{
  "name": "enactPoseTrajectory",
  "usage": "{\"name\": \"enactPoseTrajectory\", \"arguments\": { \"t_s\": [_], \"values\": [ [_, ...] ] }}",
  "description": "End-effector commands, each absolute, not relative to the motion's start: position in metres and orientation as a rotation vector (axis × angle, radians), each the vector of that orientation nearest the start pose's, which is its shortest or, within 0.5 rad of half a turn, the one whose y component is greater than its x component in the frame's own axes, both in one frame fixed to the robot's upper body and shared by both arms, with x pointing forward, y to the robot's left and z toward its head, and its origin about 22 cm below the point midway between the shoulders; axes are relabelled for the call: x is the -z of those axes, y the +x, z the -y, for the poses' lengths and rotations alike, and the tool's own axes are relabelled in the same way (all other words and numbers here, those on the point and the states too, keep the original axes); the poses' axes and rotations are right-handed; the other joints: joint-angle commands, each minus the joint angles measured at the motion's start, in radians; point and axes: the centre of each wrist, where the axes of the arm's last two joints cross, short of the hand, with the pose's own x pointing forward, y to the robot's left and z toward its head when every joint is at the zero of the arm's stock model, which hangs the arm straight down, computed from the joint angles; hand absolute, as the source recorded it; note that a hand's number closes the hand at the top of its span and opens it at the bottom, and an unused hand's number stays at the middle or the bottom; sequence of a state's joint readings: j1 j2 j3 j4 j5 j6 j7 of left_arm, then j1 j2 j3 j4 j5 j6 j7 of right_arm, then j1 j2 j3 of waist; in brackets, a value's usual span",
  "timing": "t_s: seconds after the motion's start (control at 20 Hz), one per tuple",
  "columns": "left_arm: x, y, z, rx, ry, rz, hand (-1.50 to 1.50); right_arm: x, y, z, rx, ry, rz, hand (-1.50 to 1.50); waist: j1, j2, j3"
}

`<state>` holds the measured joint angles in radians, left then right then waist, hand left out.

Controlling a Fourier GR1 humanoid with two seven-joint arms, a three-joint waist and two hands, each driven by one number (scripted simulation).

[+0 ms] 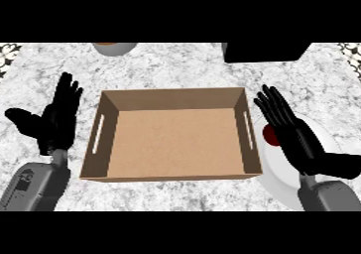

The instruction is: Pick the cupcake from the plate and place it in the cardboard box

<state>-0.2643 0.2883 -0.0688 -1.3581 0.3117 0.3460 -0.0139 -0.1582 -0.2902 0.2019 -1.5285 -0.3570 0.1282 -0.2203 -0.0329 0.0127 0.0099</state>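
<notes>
An empty brown cardboard box [114, 105] with slot handles sits in the middle of the marble counter. To its right lies a white plate [278, 173], mostly covered by my right hand [297, 136]. A small red part of the cupcake [270, 136] shows just left of that hand, between it and the box's right wall. The right hand is open, fingers straight and pointing away, hovering over the plate. My left hand [55, 119] stands open left of the box, fingers up, holding nothing.
A black appliance [264, 51] stands at the back right edge. At the back, left of centre, the rim of a grey bowl or pot [114, 47] shows. Patterned tiles border the counter's far corners.
</notes>
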Motion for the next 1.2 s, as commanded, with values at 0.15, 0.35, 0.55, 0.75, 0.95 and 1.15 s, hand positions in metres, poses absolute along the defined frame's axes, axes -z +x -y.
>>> {"name": "enactPoseTrajectory", "arguments": {
  "t_s": [0.15, 0.35, 0.55, 0.75, 0.95, 1.15],
  "values": [
    [-0.02, 0.278, -0.332, 0.074, 0.528, 1.487, 0.0, -0.029, 0.251, 0.333, -0.124, 0.173, 1.72, -1.5, 0.023, -0.014, -0.007],
    [-0.012, 0.27, -0.35, 0.118, 0.601, 1.406, 0.0, -0.097, 0.256, 0.387, -0.799, -0.333, 1.638, -1.5, 0.02, -0.018, -0.024],
    [-0.003, 0.249, -0.359, 0.184, 0.652, 1.378, 0.0, 0.008, 0.182, 0.432, -0.424, -0.205, 1.673, -1.5, 0.025, -0.013, -0.004],
    [-0.02, 0.261, -0.365, 0.211, 0.639, 1.377, 0.0, 0.02, 0.173, 0.474, -0.329, -0.069, 1.828, -1.5, 0.043, -0.009, -0.004],
    [-0.018, 0.262, -0.362, 0.205, 0.65, 1.377, 0.0, 0.0, 0.179, 0.502, -0.566, -0.191, 1.852, -1.5, 0.041, -0.011, -0.008],
    [-0.01, 0.27, -0.346, 0.232, 0.646, 1.374, 0.0, -0.03, 0.202, 0.504, -0.897, -0.371, 1.67, -1.5, 0.049, -0.007, -0.008]
  ]
}}
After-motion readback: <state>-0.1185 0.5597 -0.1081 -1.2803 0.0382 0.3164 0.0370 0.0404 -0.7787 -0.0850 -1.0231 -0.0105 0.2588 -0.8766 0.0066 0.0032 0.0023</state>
